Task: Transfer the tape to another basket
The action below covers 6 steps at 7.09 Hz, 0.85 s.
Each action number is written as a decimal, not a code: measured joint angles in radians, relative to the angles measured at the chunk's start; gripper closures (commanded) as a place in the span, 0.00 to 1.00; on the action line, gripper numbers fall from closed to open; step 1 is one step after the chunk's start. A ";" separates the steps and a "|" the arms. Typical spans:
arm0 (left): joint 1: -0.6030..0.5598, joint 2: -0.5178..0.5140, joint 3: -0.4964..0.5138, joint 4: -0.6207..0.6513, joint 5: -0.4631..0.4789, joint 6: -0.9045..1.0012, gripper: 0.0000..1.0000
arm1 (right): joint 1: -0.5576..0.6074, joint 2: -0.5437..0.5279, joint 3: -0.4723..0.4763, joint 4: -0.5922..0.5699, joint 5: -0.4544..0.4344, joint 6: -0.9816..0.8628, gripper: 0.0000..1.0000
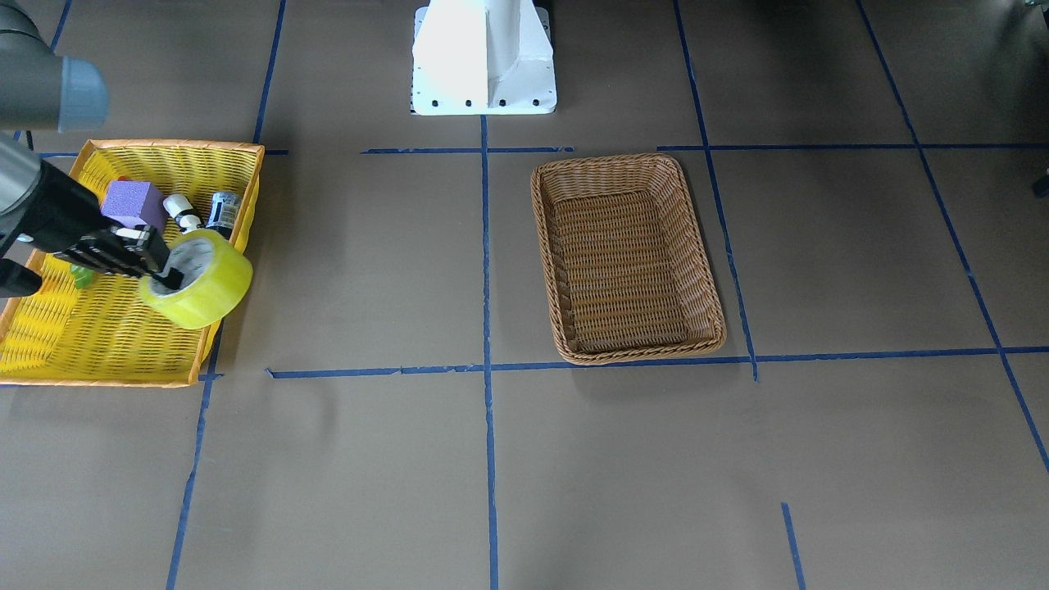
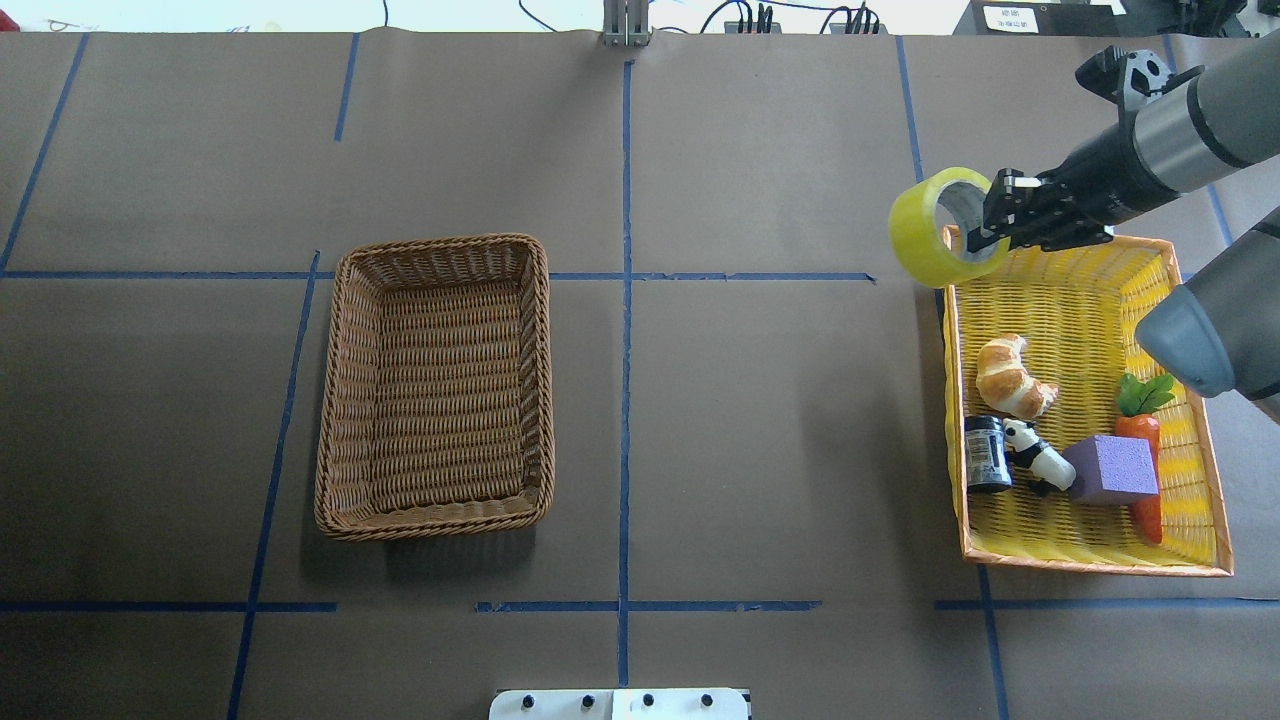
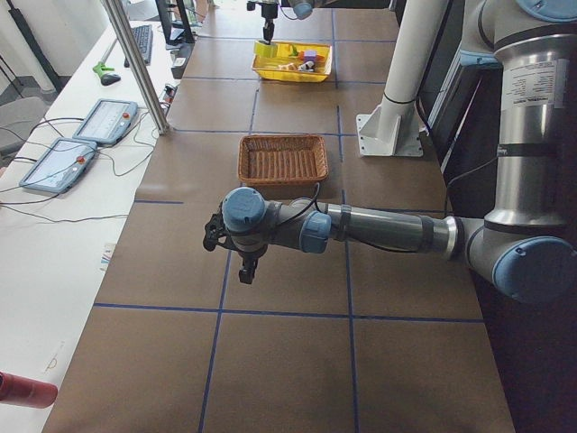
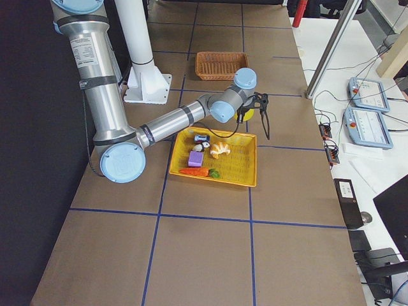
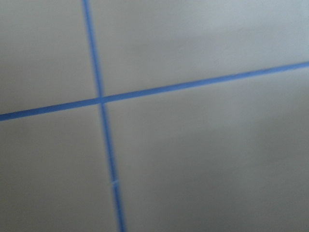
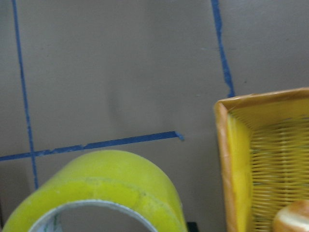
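The tape (image 2: 932, 228), a wide translucent yellow roll with a white printed core, hangs in the air over the far left corner of the yellow tray. My right gripper (image 2: 977, 242) is shut on the roll's wall, with one finger inside the core (image 1: 172, 279). The roll fills the bottom of the right wrist view (image 6: 96, 193). The brown wicker basket (image 2: 440, 243) stands empty on the table's left half, far from the tape. My left gripper (image 3: 238, 257) shows only in the exterior left view, over bare table near the basket; I cannot tell whether it is open.
The yellow orange-rimmed tray (image 2: 1090, 565) holds a croissant (image 2: 1010, 375), a dark can (image 2: 987, 453), a panda figure (image 2: 1040, 462), a purple block (image 2: 1112, 468) and a carrot (image 2: 1145, 445). Blue tape lines cross the brown table. The white robot base (image 1: 483, 57) stands at the near edge, to the right of the basket.
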<state>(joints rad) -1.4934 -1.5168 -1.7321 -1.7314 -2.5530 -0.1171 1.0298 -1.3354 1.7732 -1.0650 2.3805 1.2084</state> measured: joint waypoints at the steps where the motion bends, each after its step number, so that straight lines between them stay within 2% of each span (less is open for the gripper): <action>1: 0.039 0.001 -0.002 -0.134 -0.011 -0.171 0.00 | -0.027 0.002 -0.004 0.124 -0.006 0.144 1.00; 4: 0.212 -0.011 -0.005 -0.625 -0.016 -0.785 0.00 | -0.080 0.001 -0.005 0.419 -0.045 0.485 1.00; 6: 0.306 -0.046 -0.007 -0.893 -0.009 -1.184 0.00 | -0.119 0.001 -0.006 0.576 -0.070 0.634 1.00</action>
<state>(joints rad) -1.1876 -1.5628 -1.7394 -2.6242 -2.5621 -1.3008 0.9109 -1.3345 1.7671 -0.4890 2.3109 1.8424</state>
